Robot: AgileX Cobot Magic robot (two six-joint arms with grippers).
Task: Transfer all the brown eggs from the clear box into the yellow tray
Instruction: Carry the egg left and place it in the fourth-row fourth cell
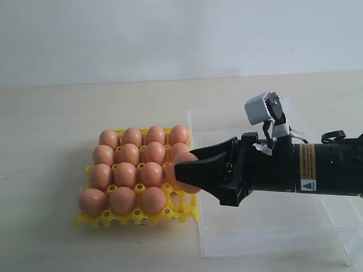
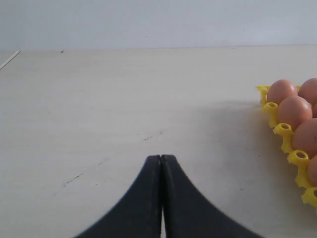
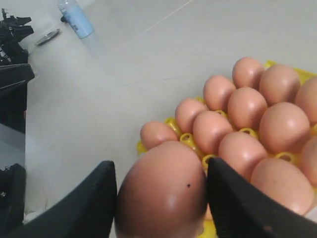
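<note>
Although the yellow tray (image 1: 91, 220) is nearly full, the job is not quite finished. As far as I can count, fifteen brown eggs (image 1: 129, 153) sit in its cups, and the front corner cup nearest the clear box (image 1: 255, 241) looks empty. The right hand (image 1: 182, 170) grips one more egg (image 3: 163, 193) between its spread fingers, over that side of the tray. No eggs show in the visible part of the box, though the arm hides some. The left hand (image 2: 161, 163) is pressed shut and empty above bare surface (image 2: 99, 99) beside the tray. I judge this one of the last placements.
</note>
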